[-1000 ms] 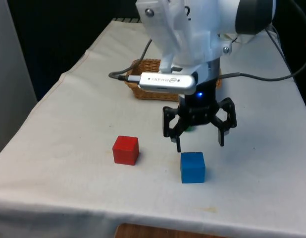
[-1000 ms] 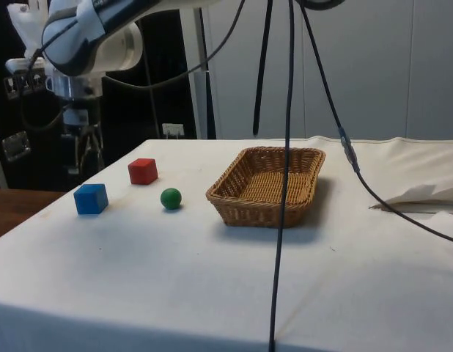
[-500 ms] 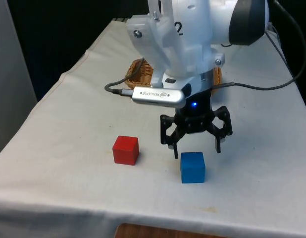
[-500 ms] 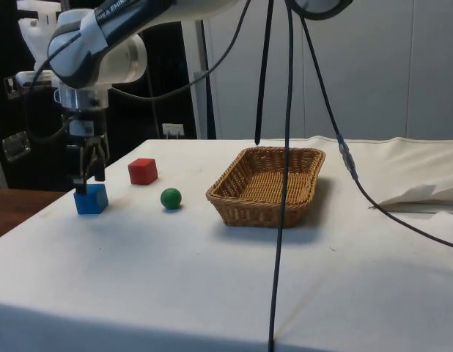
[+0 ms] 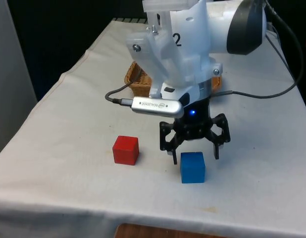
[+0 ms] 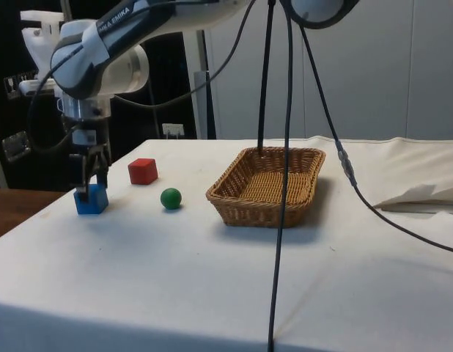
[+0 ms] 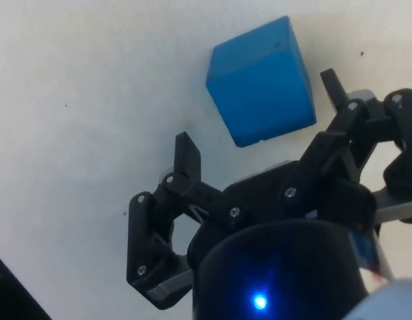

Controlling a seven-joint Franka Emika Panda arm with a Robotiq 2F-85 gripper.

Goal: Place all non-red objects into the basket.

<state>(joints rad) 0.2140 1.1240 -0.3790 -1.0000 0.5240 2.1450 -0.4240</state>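
Beside the small green ball (image 6: 171, 198), the woven wicker basket (image 6: 267, 186) holds nothing; black pincer (image 5: 195, 157) spread wide over the blue cube (image 5: 193, 167).

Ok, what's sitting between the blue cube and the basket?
In the side view, the green ball lies between the blue cube and the basket.
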